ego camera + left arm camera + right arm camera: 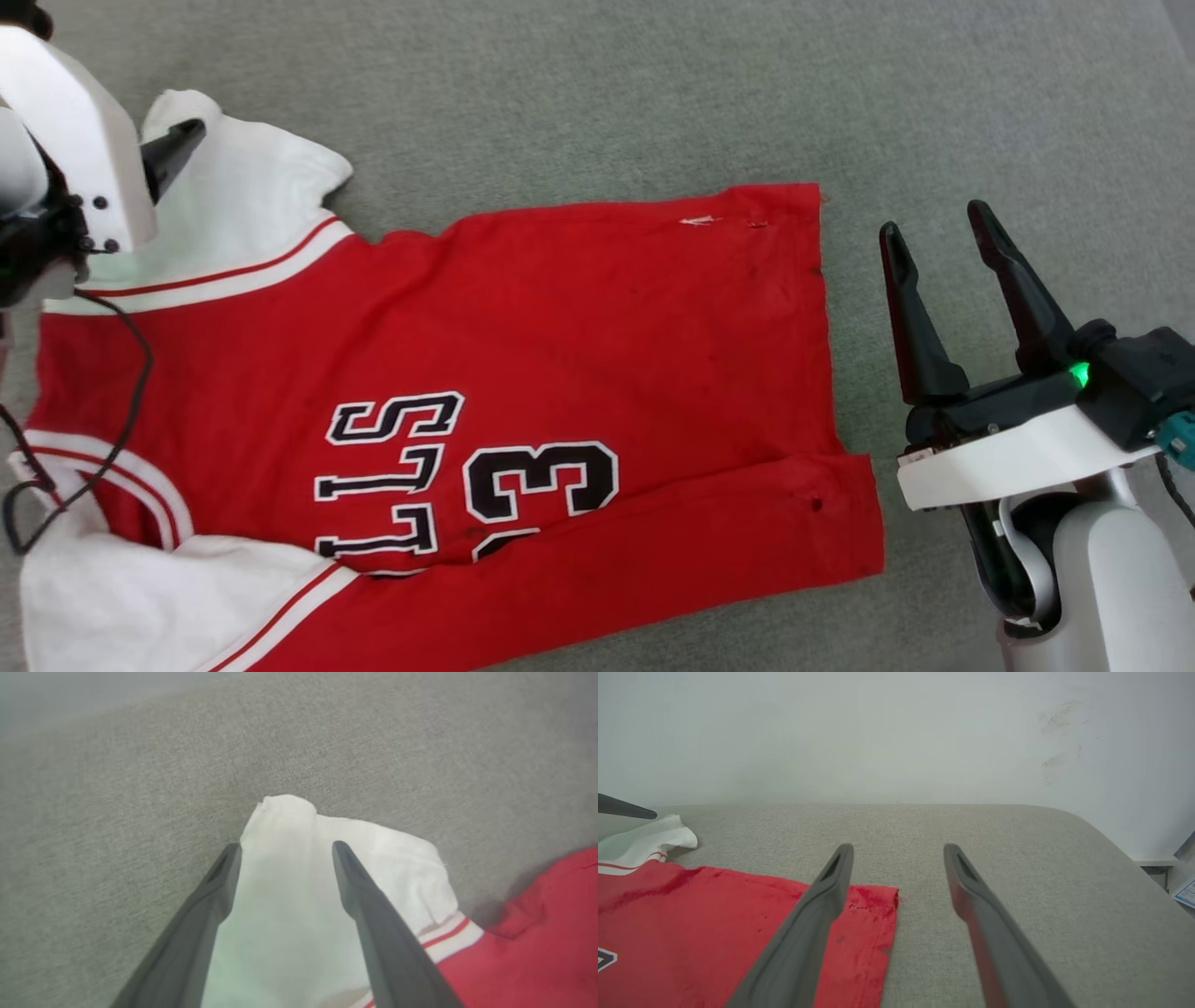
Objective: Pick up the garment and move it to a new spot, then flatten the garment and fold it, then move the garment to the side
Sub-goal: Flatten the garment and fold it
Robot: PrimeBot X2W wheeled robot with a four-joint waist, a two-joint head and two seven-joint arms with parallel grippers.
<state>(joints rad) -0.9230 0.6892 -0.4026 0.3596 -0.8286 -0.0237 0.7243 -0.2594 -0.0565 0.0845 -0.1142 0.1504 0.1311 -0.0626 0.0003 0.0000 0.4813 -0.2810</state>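
The garment [579, 317] lies spread on the desk [653, 93], front side up, with the neck end toward my left and the straight hem toward my right. Its body is red. The near long edge is turned over onto the front and covers a part of the print. The two sleeves are white with thin red stripes: the far sleeve [252, 187] is a little crumpled, and the near sleeve [140, 597] is at the bottom left. The letters [392, 476] and the number "3" [541, 481] are black with white outline and lie sideways to me.

The desk has a grey woven cover with a rounded corner, and behind it stands a plain white wall [878, 732] with some dark scuffs.

My left hand [285, 845] is open over the far sleeve, with white cloth between the fingers; I cannot tell if they touch it. My right hand [932, 219] is open too and holds nothing, above bare desk just beside the hem. A thin black cable [131, 392] hangs over the shoulder part. The red cloth looks soft, with small dark spots.
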